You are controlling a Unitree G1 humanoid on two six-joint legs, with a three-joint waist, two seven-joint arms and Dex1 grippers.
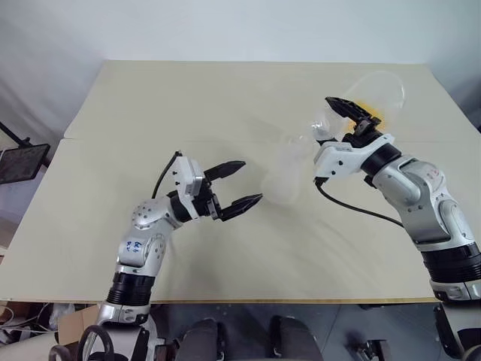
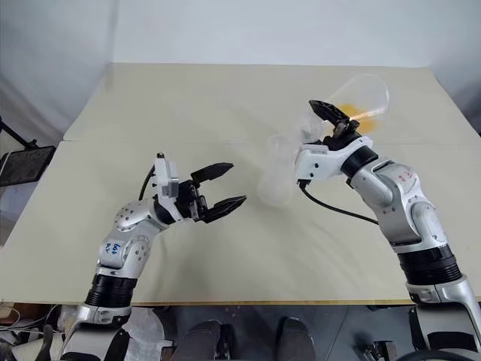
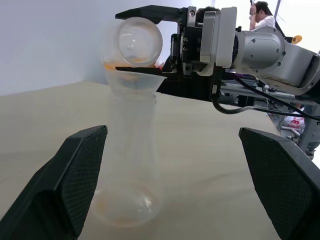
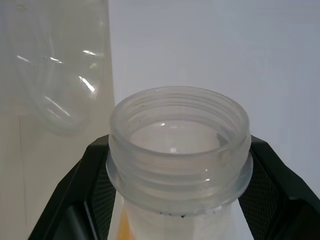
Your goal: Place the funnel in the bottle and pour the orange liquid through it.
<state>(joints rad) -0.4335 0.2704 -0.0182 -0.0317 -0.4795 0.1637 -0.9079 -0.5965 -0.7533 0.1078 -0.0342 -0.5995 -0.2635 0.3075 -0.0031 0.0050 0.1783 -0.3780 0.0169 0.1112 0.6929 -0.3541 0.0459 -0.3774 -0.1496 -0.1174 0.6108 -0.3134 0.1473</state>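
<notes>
- Holding a clear container (image 3: 137, 42) tipped over, our right tool (image 1: 353, 124) is clamped tight on it.
- We see its mouth facing the funnel (image 3: 135, 79) atop the upright bottle (image 3: 131, 160), mid-desk (image 1: 225, 98); orange liquid (image 3: 117, 215) pools inside.
- Our left tool (image 1: 239, 186) gapes wide, empty.

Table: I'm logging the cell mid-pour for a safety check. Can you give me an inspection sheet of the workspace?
Surface: beige table, two panels with a seam; no spill seen.
Job's things: bottle upright, funnel seated in its neck; orange liquid pooled in the held jar; threaded clear jar tipped over the funnel.
Clutter: wide clear shape behind the right gripper, perhaps the jar's own body.
Grippers: left gripper open beside the bottle, not touching; right gripper shut on the jar.
Cables: black cable from the right wrist, over the table; another at the left wrist.
Surroundings: pale wall; black stand left of the table; person in the background.
</notes>
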